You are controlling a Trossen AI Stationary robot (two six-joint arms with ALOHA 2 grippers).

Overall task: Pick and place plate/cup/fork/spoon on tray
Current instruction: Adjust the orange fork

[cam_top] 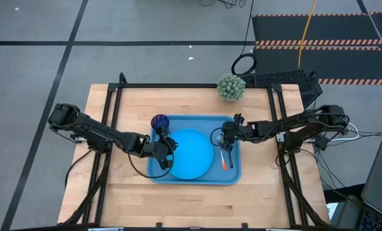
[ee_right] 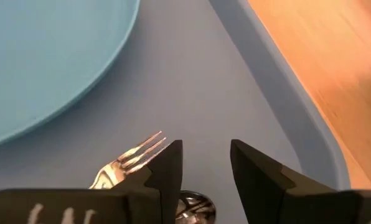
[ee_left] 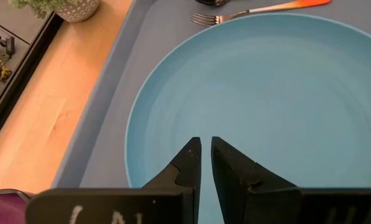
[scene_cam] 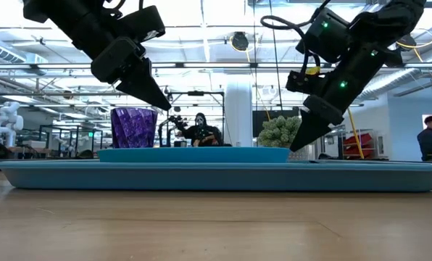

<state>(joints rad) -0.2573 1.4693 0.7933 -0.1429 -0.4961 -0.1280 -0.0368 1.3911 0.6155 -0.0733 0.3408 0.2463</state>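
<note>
The blue tray (cam_top: 232,173) lies mid-table. On it rest the sky-blue plate (cam_top: 192,154), the purple cup (cam_top: 159,122) upright at the far left corner, and the orange-handled fork (cam_top: 224,162) flat to the right of the plate. The spoon's bowl (ee_right: 195,207) lies on the tray floor beside the fork's tines (ee_right: 136,155). My left gripper (ee_left: 206,146) is shut and empty, hovering above the plate's left part (cam_top: 172,149), well clear of it in the low view (scene_cam: 164,104). My right gripper (ee_right: 206,146) is open just over the spoon's bowl, near the tray's right end (cam_top: 224,140).
A small potted plant (cam_top: 231,86) stands at the table's far edge behind the tray. Bare wooden table (cam_top: 178,199) lies in front of the tray and to both sides. A black frame borders the table's left and right.
</note>
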